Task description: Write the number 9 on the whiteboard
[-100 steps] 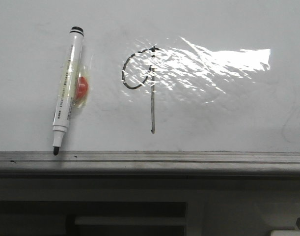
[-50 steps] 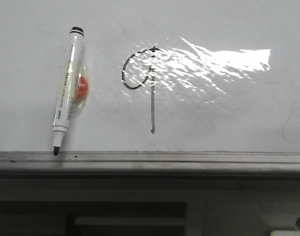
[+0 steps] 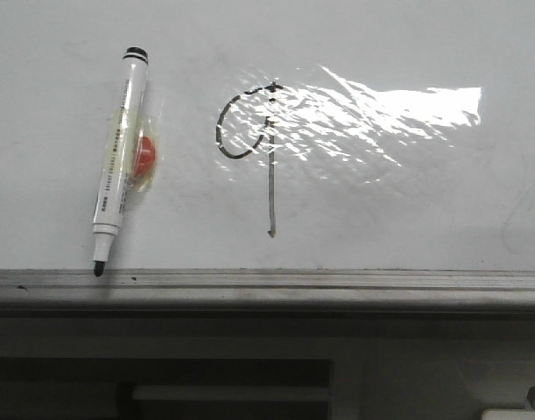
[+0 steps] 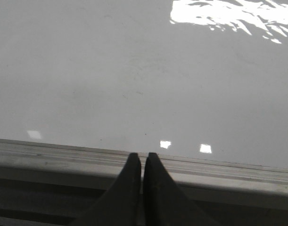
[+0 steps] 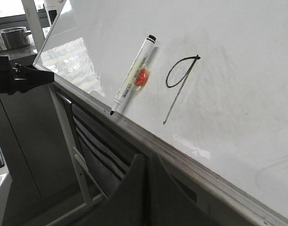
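Centrally on the whiteboard (image 3: 407,210), the 9 (image 3: 249,149) is drawn in thin black line: an open round loop on the left joins a long straight stem that runs down and ends above the rail (image 3: 337,282). The upper part of the stem and the loop's right side fall under a bright glare patch (image 3: 390,114) on the wrinkled film. In the right wrist view the 9 (image 5: 179,82) appears slanted and clear of glare, on the board (image 5: 238,56).

To the left of the 9, well apart from it, a marker (image 3: 118,157) lies against the board, slightly tilted, black end cap up and bare black tip down, the tip touching the rail. A red round piece (image 3: 145,156) under clear tape sits at the marker's right side, about mid-barrel. The same marker (image 5: 132,80) and red piece (image 5: 142,76) show in the right wrist view.

Left hand (image 4: 142,165): both dark fingers pressed together, nothing between them, positioned in front of the rail (image 4: 49,157) below a blank area of the board (image 4: 111,70).

Right hand (image 5: 146,167): fingers likewise closed against each other and empty, positioned below the rail (image 5: 181,157), away from the marker and the 9.
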Robot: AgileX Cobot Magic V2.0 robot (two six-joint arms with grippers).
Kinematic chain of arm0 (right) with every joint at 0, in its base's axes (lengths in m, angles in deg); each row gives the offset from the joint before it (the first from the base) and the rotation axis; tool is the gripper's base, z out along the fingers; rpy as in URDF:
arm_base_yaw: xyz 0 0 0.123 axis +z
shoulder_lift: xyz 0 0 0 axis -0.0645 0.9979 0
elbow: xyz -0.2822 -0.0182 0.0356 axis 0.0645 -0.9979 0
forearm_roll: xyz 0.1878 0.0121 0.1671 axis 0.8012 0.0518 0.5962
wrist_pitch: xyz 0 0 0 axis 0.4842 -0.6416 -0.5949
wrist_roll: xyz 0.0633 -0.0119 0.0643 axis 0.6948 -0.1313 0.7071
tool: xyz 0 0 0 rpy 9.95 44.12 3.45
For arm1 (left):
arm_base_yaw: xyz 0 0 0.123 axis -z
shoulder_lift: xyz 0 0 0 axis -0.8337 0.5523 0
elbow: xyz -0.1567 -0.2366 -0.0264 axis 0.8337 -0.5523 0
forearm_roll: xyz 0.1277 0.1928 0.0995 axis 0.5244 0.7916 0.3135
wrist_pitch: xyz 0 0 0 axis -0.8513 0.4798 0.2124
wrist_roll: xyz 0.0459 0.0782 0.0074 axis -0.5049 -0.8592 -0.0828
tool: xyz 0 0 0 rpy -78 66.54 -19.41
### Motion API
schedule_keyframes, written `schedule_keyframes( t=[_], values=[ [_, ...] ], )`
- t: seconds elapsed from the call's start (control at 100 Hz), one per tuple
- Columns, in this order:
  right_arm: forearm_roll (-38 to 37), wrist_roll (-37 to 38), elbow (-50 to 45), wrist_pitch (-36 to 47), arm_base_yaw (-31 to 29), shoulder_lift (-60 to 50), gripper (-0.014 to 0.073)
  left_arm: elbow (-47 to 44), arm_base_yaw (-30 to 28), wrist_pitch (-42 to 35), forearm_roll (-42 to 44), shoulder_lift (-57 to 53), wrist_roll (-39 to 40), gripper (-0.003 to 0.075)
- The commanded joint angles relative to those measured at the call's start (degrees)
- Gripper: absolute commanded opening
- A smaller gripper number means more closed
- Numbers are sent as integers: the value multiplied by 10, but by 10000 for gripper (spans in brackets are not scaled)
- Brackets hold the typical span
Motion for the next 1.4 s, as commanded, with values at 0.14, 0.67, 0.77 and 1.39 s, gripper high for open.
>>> schedule_keyframes(
  t=[0.14, 0.67, 0.77, 1.39],
  values=[
    [-6, -4, 14, 43, 0, -5, -64, -11, -2, -22, -1, -15, 7, -20],
    [-21, -4, 14, 37, -8, -5, -64, -11, -2, -22, -1, -15, 7, -20],
    [-26, -4, 13, 46, -36, -5, -64, -11, -2, -22, -1, -15, 7, -20],
    [-46, 18, -68, 143, -436, -5, -64, -11, -2, -21, -1, -15, 7, -20]
  ],
)
